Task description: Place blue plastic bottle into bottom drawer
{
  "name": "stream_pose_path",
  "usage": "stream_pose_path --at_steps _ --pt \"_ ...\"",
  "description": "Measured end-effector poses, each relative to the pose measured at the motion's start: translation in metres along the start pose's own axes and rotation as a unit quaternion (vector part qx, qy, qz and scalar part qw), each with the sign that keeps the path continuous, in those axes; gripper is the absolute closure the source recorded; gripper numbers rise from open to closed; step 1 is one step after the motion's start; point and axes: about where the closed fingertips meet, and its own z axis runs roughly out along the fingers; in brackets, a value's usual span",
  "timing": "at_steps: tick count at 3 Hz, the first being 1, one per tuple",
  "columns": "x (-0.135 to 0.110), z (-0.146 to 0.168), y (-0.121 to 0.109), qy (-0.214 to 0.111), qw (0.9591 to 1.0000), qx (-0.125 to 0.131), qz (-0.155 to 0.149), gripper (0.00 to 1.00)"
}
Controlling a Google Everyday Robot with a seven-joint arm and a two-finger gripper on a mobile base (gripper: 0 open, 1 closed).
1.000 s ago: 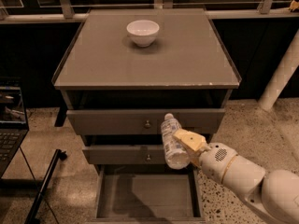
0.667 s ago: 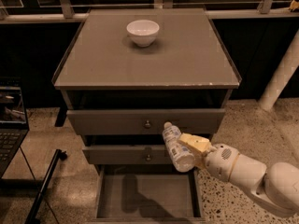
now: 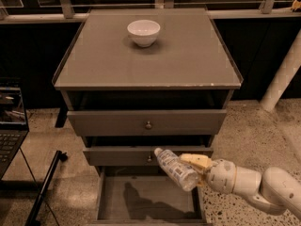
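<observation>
The grey surface [image 3: 188, 55] carries a white bowl [image 3: 143, 32]. Below, the tool [image 3: 190, 168] (fingers clamped around it) holds the blue plastic bottle [image 3: 174, 166] tilted over the open bottom drawer [image 3: 178, 201]; its label print looks unreadable.

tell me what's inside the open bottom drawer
The grey-brown bottom drawer shows only a shadow on its flat floor; the gripper, holding the clear blue-labelled plastic bottle above it, covers its right back corner.

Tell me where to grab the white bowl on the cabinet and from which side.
Pinch the bowl by its rim, coming down from above: it sits upright, mouth up, on the cabinet top. The gripper is low at the right, shut on the bottle above the open bottom drawer.
</observation>
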Motion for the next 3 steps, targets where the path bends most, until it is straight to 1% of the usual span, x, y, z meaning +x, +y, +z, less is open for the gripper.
stream_pose_path --at_steps 1,2,3 --pt "0.013 0.0 -0.002 0.026 0.9997 -0.002 0.001 1.0" --pt "0.013 0.001 -0.001 0.025 0.9997 -0.002 0.001 1.0" --pt "0.001 0.007 -0.032 0.01 0.9996 0.003 0.025 1.0"
